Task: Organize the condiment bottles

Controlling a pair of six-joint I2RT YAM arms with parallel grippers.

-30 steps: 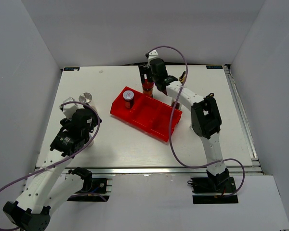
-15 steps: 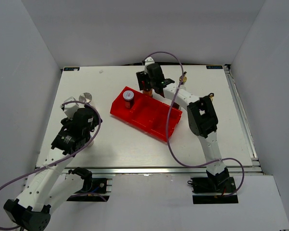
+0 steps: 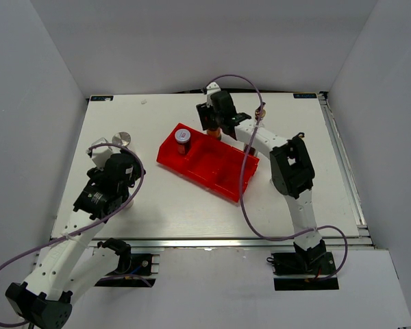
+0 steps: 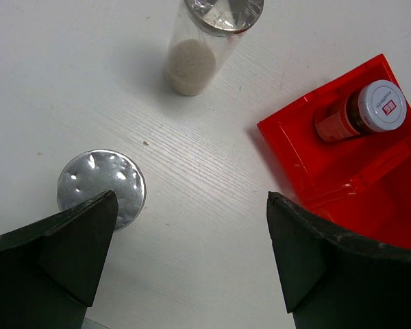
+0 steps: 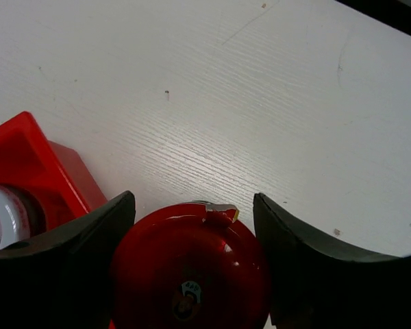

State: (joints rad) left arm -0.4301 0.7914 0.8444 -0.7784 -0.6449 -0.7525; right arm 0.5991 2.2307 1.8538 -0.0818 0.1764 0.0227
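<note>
Red-lidded jar (image 5: 185,274) sits pinched between the right tool's (image 5: 192,219) fingers (image 5: 75,253), hard by the far edge of the red bin (image 3: 219,168); its centre mark is too small to read. A white-lidded jar (image 4: 370,110) stands in the bin's end compartment, its red label unreadable. Left tool (image 4: 192,229) gapes wide, gripping nothing, over the tabletop (image 4: 205,164) near two silver-capped shakers (image 4: 103,186).
</note>
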